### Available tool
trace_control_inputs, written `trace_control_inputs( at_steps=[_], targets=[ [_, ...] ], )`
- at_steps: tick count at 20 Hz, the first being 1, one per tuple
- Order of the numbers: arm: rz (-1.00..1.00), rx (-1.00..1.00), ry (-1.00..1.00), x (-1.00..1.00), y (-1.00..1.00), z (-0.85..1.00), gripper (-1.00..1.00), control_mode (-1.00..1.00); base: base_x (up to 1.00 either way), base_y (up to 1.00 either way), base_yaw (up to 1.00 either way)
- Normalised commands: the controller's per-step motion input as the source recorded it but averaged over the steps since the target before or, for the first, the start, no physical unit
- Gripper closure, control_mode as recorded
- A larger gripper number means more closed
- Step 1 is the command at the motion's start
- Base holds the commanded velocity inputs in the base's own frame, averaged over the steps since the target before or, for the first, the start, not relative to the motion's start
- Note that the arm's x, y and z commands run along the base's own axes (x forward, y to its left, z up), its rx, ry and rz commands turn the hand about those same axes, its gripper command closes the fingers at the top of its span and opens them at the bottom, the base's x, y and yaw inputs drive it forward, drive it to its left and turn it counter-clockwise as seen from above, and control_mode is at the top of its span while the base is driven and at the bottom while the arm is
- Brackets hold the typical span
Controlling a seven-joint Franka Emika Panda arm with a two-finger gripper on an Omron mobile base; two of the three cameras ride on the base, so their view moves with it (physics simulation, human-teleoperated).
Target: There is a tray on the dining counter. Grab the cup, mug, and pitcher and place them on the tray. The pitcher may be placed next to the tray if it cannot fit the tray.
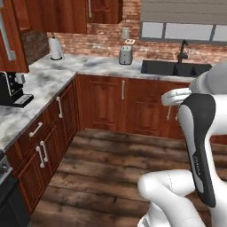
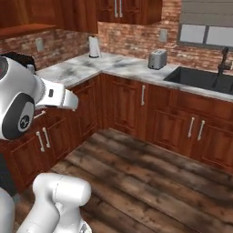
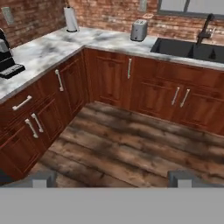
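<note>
The tray, the dining counter, the cup, the mug and the pitcher are out of view. My gripper [image 3: 112, 180] is open, its two dark fingertips [image 3: 40, 178] standing far apart at the bottom of the hand view with nothing between them. It points down and forward over the wooden floor [image 3: 131, 148] toward the corner of the kitchen cabinets. My white arm [image 1: 199, 146] rises at the right of the left base view.
An L-shaped marble worktop [image 1: 48, 80] on wood cabinets [image 1: 106, 102] runs along the left and the back. On it are a coffee machine [image 1: 11, 88], a paper towel roll [image 1: 55, 48] and a toaster [image 1: 125, 55]. A dark sink [image 1: 175, 68] with a faucet [image 1: 182, 49] lies at the back right.
</note>
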Motion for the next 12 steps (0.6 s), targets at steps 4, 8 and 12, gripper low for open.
trace_control_inputs(
  at_steps=[4, 8, 12],
  targets=[
    [0.0, 0.0, 0.0, 0.0, 0.0, 0.0, -1.0, 1.0, 0.6, -0.42, 0.72],
    [0.0, 0.0, 0.0, 0.0, 0.0, 0.0, -1.0, 1.0, 0.52, -0.43, 0.81],
    [0.0, 0.0, 0.0, 0.0, 0.0, 0.0, -1.0, 1.0, 0.45, -0.59, 0.82]
  ],
)
